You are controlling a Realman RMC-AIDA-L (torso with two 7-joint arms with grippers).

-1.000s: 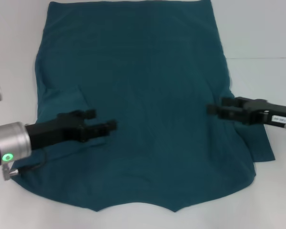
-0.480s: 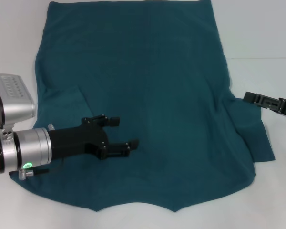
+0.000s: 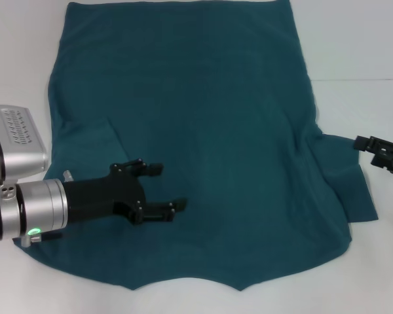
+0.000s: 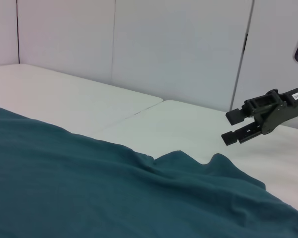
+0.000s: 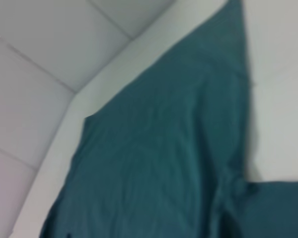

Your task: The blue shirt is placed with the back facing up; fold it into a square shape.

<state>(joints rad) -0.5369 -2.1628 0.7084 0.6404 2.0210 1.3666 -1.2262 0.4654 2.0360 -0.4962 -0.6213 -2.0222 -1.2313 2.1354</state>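
Blue shirt (image 3: 196,131) covers most of the white counter (image 3: 360,52), spread nearly flat with plain fabric upward and no lettering showing, so the back seems to be up as the task asks. Its straight hem runs along the counter's far edge and the notched collar end lies at the near edge, a layout that leaves both long sides open to an arm. On the robot's left side the sleeve (image 3: 85,140) is folded inward onto the body, while the right sleeve (image 3: 350,183) sticks out flat toward the counter's right edge, with a few ripples where it joins the body; judged from this, one sleeve fold is in place and the other is not yet made. The left tool (image 3: 154,190) hovers low over the shirt's near-left part, close to the folded sleeve, its two black fingers spread well apart with nothing between them, probably because the fabric there needs no holding now. The right tool (image 3: 373,147) sits just off the cloth at the counter's right edge, beside the outstretched sleeve; the left wrist view shows its two fingers (image 4: 241,126) parallel with a wide gap and nothing in it, a likely stance for taking the sleeve's edge. Nothing is gripped by either tool.
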